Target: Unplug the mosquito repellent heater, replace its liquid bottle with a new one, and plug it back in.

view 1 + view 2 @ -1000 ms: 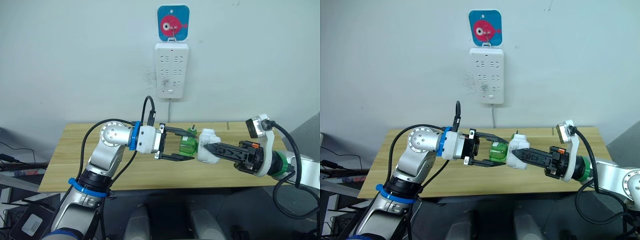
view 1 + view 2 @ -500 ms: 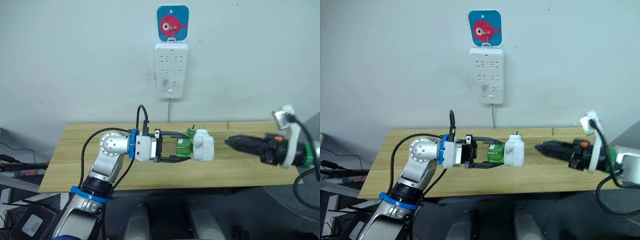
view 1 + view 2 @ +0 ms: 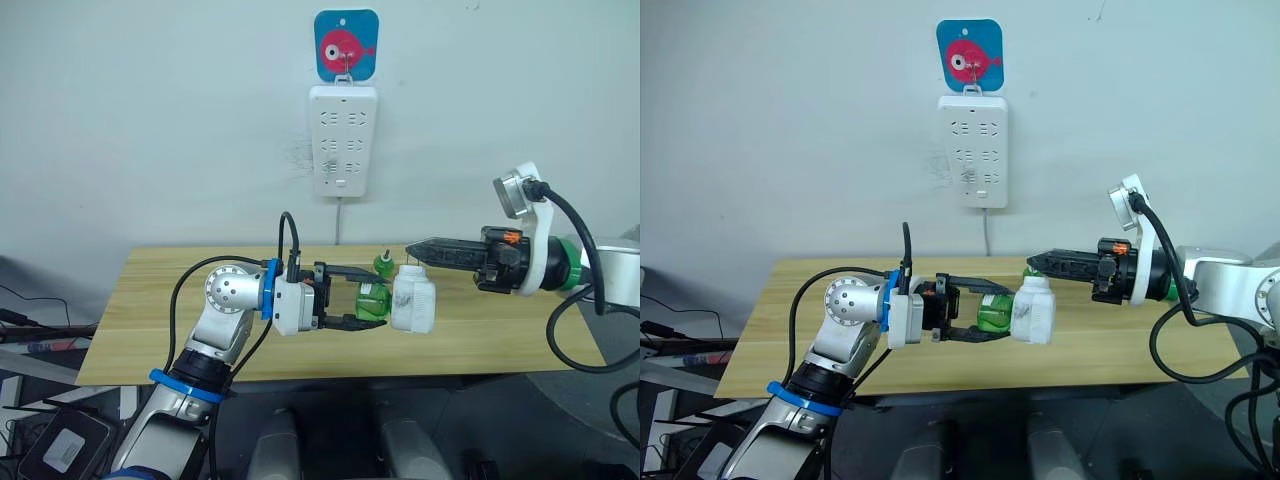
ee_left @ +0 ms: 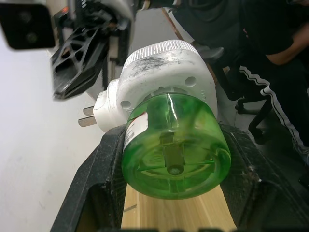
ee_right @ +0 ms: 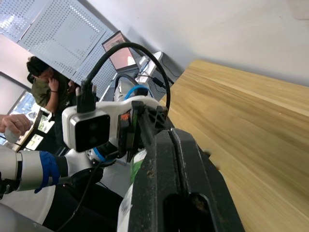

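The white mosquito repellent heater (image 3: pixel 412 298) hangs in the air over the table with a green liquid bottle (image 3: pixel 372 297) screwed into it. My left gripper (image 3: pixel 372 297) is shut on that bottle, one finger on each side of it (image 4: pixel 171 159). The left wrist view shows the heater (image 4: pixel 164 72) beyond the bottle, its metal prongs (image 4: pixel 86 117) sticking out sideways. My right gripper (image 3: pixel 414 247) is shut and empty, its tips just above the heater's top and not touching it. A second green bottle (image 3: pixel 381 263) shows behind the held one.
A white power strip (image 3: pixel 343 140) hangs on the wall under a blue fish hook plate (image 3: pixel 346 45), its sockets free. The wooden table (image 3: pixel 150 300) lies below both arms. A seated person (image 5: pixel 41 79) is off to the side.
My right gripper let go of the heater, drew back to the right, shut, and came back to just above it. My left gripper kept hold of the bottle with the heater on it.
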`<state>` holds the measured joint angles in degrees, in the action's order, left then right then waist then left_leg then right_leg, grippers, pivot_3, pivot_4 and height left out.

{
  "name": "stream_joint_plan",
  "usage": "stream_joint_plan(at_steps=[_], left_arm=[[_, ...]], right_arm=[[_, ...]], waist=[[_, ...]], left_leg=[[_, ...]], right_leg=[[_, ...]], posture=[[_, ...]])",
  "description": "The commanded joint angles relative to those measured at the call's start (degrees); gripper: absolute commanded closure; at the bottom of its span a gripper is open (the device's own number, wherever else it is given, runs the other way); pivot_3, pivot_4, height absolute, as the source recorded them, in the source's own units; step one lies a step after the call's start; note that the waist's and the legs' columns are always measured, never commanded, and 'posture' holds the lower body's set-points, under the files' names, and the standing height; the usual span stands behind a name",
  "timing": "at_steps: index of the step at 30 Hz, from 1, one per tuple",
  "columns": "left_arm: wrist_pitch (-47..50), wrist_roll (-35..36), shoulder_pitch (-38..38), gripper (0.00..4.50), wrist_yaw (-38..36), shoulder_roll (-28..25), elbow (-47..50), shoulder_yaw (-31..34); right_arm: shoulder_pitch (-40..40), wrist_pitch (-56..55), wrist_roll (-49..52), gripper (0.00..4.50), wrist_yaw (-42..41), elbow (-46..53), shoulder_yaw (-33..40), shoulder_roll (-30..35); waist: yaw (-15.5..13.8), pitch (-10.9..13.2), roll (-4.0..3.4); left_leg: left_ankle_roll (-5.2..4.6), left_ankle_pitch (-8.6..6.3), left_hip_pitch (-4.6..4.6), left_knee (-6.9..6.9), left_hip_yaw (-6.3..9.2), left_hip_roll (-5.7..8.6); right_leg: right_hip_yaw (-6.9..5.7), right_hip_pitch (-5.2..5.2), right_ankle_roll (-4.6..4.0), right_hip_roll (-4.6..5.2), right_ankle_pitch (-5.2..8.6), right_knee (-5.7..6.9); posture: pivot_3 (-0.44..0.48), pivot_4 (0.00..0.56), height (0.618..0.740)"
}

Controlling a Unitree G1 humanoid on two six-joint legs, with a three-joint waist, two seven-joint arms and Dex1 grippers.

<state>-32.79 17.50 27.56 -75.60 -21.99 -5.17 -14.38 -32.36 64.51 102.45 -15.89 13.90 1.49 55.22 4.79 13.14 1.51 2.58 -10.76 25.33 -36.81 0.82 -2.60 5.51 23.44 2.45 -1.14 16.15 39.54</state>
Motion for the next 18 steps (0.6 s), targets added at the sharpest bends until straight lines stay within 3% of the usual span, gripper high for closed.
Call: stream_joint_plan(at_steps=[1, 18], left_arm=[[-2.2, 0.4, 0.2, 2.26, 1.1, 0.7, 1.0, -0.2], [-6.2, 0.3, 0.4, 2.26, 1.1, 1.2, 0.3, -0.9]], right_arm=[[-1.7, 2.4, -0.8, 4.5, -0.9, -1.4, -0.4, -0.1], [-3.0, 10.0, -8.7, 4.5, -4.5, -3.4, -2.2, -2.6]], waist=[[0.0, 0.0, 0.0], [0.0, 0.0, 0.0]], left_leg=[[0.0, 0.0, 0.0, 0.0, 0.0, 0.0], [-0.02, -0.01, 0.0, 0.01, 0.01, -0.01]], right_leg=[[-0.01, 0.0, 0.0, 0.0, 0.0, 0.0], [-0.01, 0.0, 0.0, -0.01, 0.0, -0.01]], posture=[[-0.096, 0.201, 0.74], [-0.086, 0.202, 0.74]])
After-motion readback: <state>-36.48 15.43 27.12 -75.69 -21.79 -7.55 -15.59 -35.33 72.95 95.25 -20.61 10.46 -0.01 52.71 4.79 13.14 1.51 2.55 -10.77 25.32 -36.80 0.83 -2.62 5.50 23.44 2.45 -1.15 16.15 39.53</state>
